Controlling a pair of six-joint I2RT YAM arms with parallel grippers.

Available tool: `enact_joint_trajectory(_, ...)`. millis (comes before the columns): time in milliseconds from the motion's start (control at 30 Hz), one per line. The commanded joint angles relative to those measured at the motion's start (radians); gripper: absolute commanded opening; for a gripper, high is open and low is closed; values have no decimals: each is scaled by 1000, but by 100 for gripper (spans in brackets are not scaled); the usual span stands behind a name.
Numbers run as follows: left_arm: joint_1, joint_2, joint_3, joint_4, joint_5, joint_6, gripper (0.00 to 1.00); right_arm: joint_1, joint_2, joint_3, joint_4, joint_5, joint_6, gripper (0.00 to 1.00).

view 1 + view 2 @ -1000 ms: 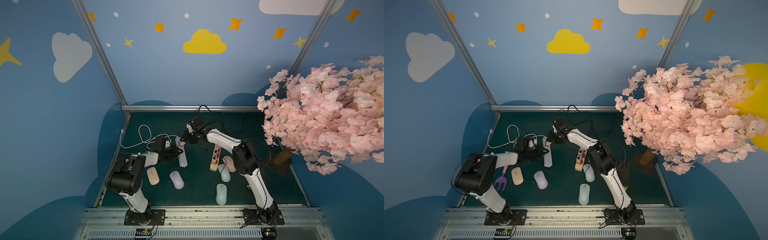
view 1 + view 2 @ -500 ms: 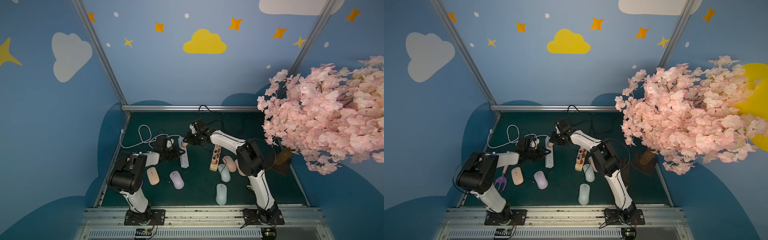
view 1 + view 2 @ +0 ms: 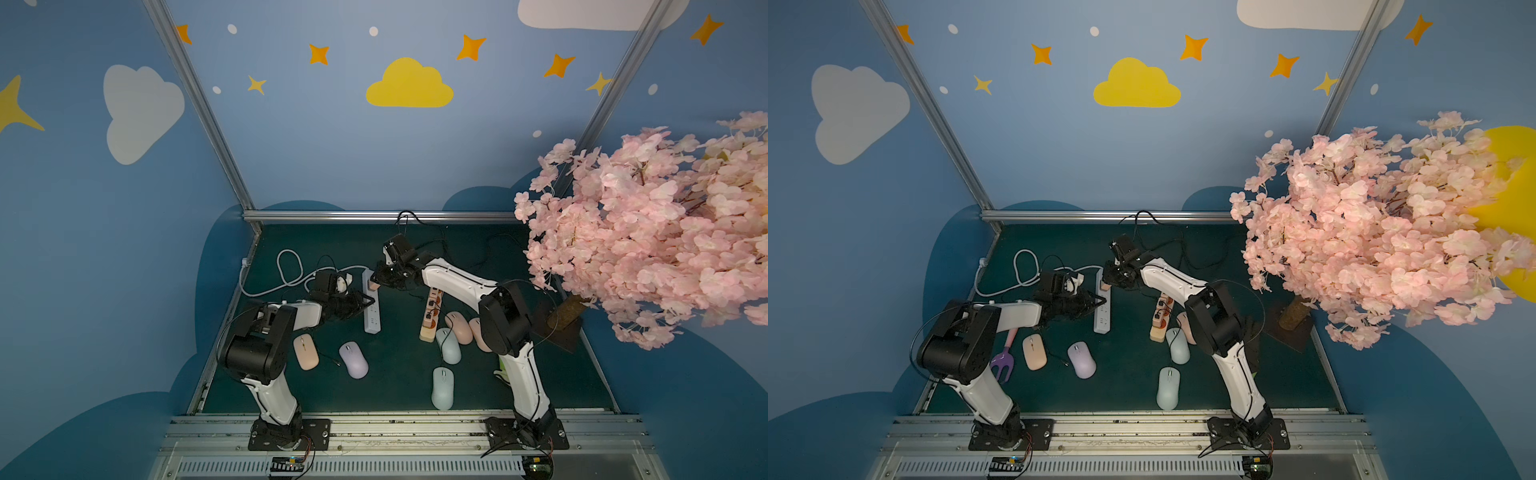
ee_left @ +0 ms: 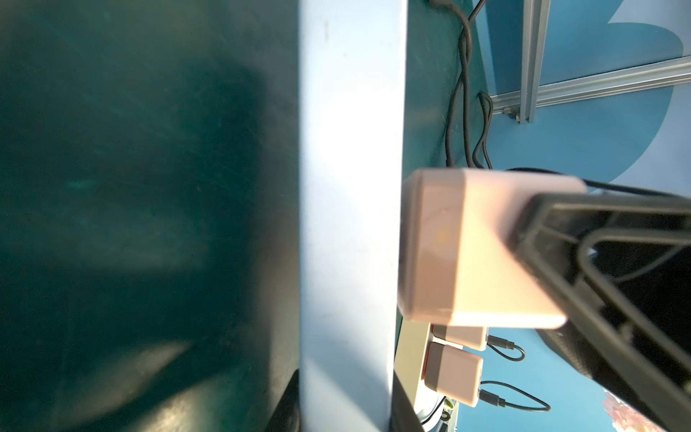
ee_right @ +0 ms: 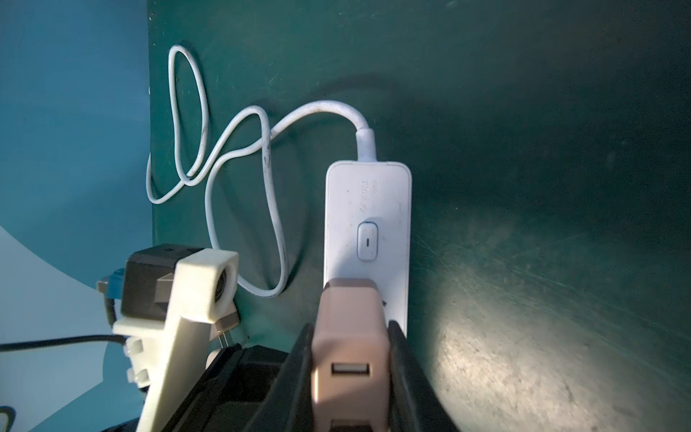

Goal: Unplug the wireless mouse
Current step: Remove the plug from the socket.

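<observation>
Right wrist — pink adapter inside right gripper, atop strip

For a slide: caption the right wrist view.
Right gripper shut on pink adapter standing on white power strip.

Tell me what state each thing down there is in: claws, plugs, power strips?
pink adapter: seated against the white power strip, USB port empty.
white power strip: held up off the table.
right claw: shut on the pink adapter.
left claw: shut on the white power strip.
beige power strip: two adapters plugged in, cables attached.
</observation>
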State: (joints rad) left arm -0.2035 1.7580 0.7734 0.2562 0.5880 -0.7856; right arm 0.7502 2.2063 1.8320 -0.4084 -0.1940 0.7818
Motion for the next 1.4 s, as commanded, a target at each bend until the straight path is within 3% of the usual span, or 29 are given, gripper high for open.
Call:
enact_joint_trajectory(0, 38, 54, -6, -118, -178, -43, 4, -31, -106, -12, 29, -58, 25, 0)
enact_joint_trajectory(100, 38, 66, -5, -118, -177, -44, 4, -49, -129, -72, 109, -103, 65, 0)
enact_joint_trajectory(267, 38, 81, -1, -114, -172, -45, 4, -27, -118, 32, -91, 25, -43, 0)
enact_joint_trajectory(467, 37, 104, 12, -109, -154, -42, 4, -34, -186, -35, -45, 27, -66, 0)
enact_joint_trajectory(800, 38, 49, 29, -158, -190, -10, 62, -33, -317, -101, -82, 73, -148, 0)
enact_joint_trajectory(1033, 38, -131, 42, -285, -259, 53, 80, -44, -386, -131, -115, 61, -181, 0)
enact_joint_trajectory(1167, 1, -320, 85, -408, -332, 172, 98, -64, -441, -168, -118, 39, -179, 0)
enact_joint_trajectory(1233, -32, -406, 105, -433, -348, 241, 100, -70, -469, -185, -112, 24, -185, 0)
enact_joint_trajectory(1367, -119, -550, 135, -459, -501, 385, 100, -76, -520, -198, -144, 21, -228, 0)
